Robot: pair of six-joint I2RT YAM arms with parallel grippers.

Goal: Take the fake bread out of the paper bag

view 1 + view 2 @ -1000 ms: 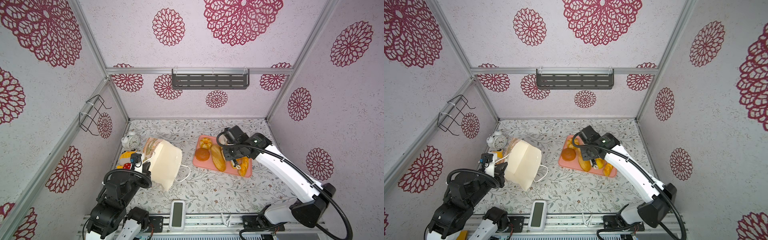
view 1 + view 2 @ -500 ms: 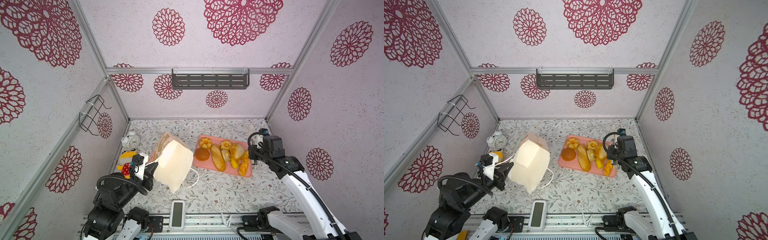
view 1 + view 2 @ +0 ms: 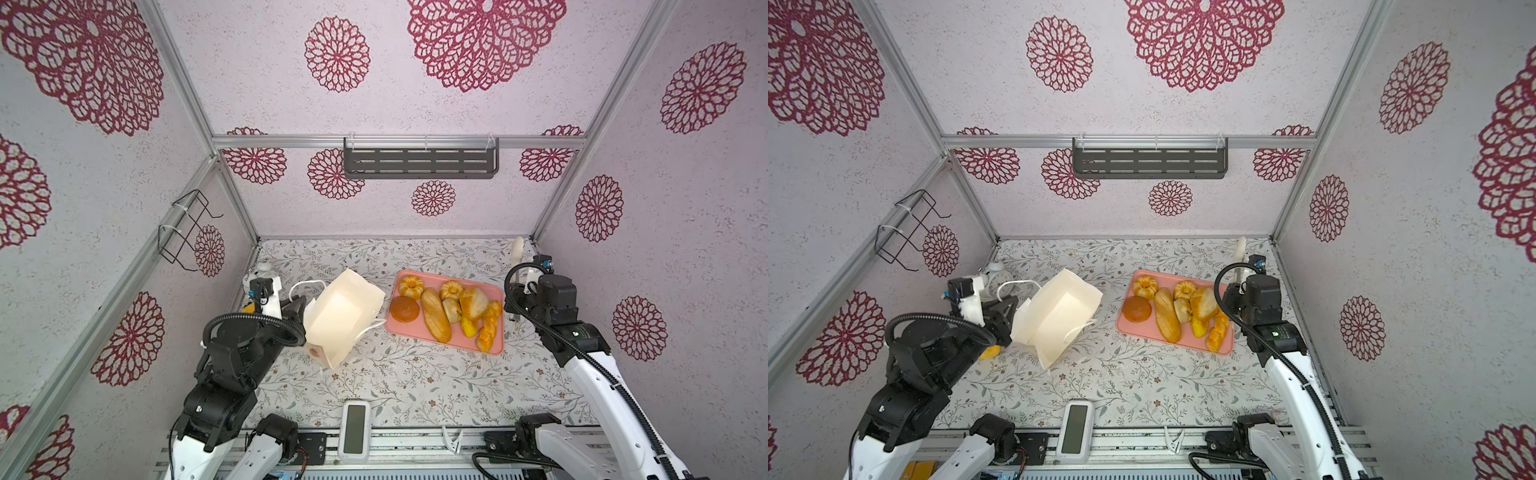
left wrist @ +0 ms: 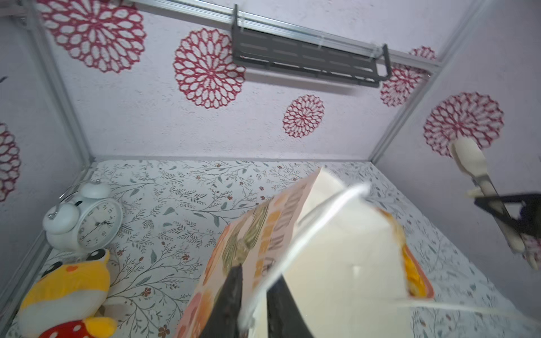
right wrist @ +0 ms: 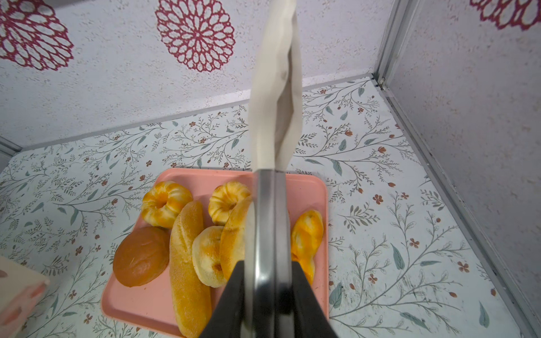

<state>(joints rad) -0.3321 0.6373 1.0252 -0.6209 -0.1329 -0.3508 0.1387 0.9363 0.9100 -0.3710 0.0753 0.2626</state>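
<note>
The paper bag (image 3: pixel 340 316) (image 3: pixel 1059 316) leans on one bottom corner left of the tray, its mouth turned up, and only bare cream paper shows inside. My left gripper (image 3: pixel 301 309) (image 4: pixel 259 273) straddles the bag's (image 4: pixel 336 263) rim. Its jaws stand slightly apart, with the bag's cream paper and a blurred white cord between them. The fake bread (image 3: pixel 449 311) (image 5: pixel 187 248) lies heaped on the pink tray (image 3: pixel 399 332) (image 5: pixel 140 301): a baguette, ring buns, a round bun and rolls. My right gripper (image 3: pixel 527 289) (image 5: pixel 268 269) hangs to the right of the tray, shut on closed, empty metal tongs (image 5: pixel 276 87) with cream tips.
A white alarm clock (image 4: pixel 85 216) and a yellow plush toy (image 4: pixel 67 286) sit in the left corner behind the bag. A white device (image 3: pixel 354 430) and a clip (image 3: pixel 451 438) lie at the front edge. A dark shelf (image 3: pixel 419 162) hangs on the back wall.
The right arm drew the tongs back from over the tray to the right wall. The bag tilted a little, still mouth-up. The left jaws eased slightly apart.
</note>
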